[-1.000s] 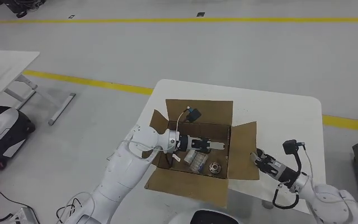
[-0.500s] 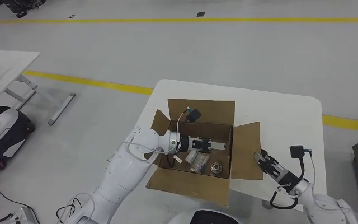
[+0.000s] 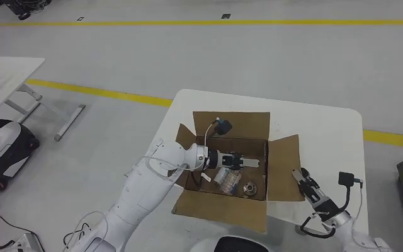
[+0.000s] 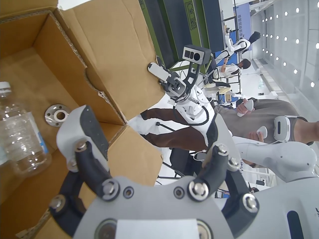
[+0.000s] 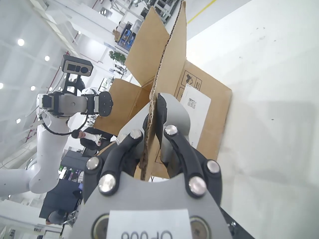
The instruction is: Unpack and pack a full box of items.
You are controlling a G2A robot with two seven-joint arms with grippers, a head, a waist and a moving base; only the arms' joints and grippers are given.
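An open cardboard box (image 3: pixel 230 123) stands on the white table (image 3: pixel 315 120), flaps spread. Inside lie a clear plastic bottle (image 3: pixel 228 179) (image 4: pixel 17 140) and a round metal flange (image 3: pixel 250 188) (image 4: pixel 56 115). My left gripper (image 3: pixel 250 162) (image 4: pixel 149 135) is held open above the box, over the bottle and flange, holding nothing. My right gripper (image 3: pixel 298 177) (image 5: pixel 155 105) is shut on the outer edge of the box's right flap (image 3: pixel 282 165) (image 5: pixel 172 50), with the cardboard between its fingers. It also appears beyond the flap (image 4: pixel 159 72).
The box's near flap (image 3: pixel 220 211) hangs toward the table's front edge. Bare tabletop lies to the right of the box and behind it. The floor with yellow lines (image 3: pixel 189 22) surrounds the table.
The right gripper has drawn back to the right and toward the front edge with the flap, and the whole box has slid right. The left gripper stayed above the box, shifting right with it.
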